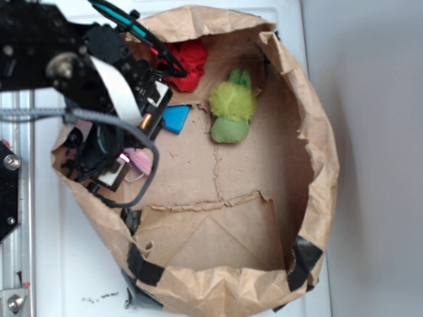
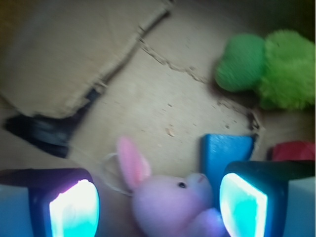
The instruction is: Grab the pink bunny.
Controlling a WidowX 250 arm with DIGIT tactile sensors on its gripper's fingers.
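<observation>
Wrist view, left to right: gripper (image 2: 158, 207) fingers spread, not pinching; pink bunny (image 2: 170, 202) between them at 6 o'clock, one ear up; blue block (image 2: 222, 153) just right of it; green plush toy (image 2: 269, 69) at 2 o'clock; red cloth (image 2: 294, 149) at 3 o'clock.

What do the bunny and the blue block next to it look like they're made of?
Bunny: soft plush, going by its fuzzy pale pink surface and floppy ear. Blue block: seems rigid, maybe wood or plastic, with flat matte faces and straight edges; the blur leaves that open.
</observation>
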